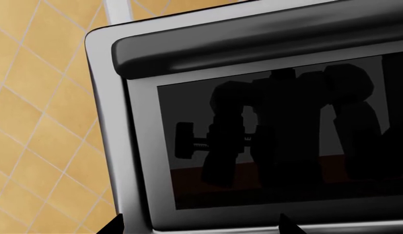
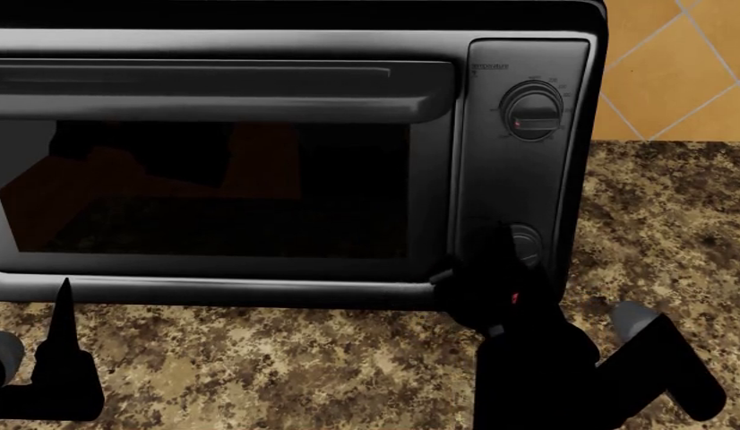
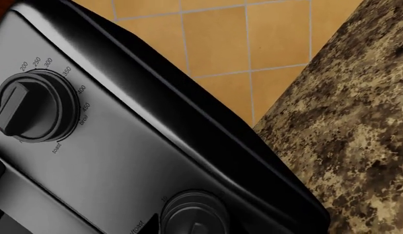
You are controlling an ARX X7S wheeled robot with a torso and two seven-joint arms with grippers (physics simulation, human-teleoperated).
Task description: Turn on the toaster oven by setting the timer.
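here, right gripper [image 2: 504, 288]: at the timer [image 2: 524, 244], jaw state hidden
left gripper [image 2: 62, 313]: low before the toaster oven [image 2: 227, 251], spread unclear

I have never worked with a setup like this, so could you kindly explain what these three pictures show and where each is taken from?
These are simulator renders of a two-armed robot facing a toaster oven on a speckled stone counter.

The head view looks down from the robot's head. The right gripper is up against the lower dial, the timer, partly hiding it. Whether its jaws grip it cannot be told. The left gripper hangs by the door's lower corner, holding nothing visible.

The other two come from cameras near each gripper. The left one faces the glass door, which mirrors the arm. The right one shows both dials close up.
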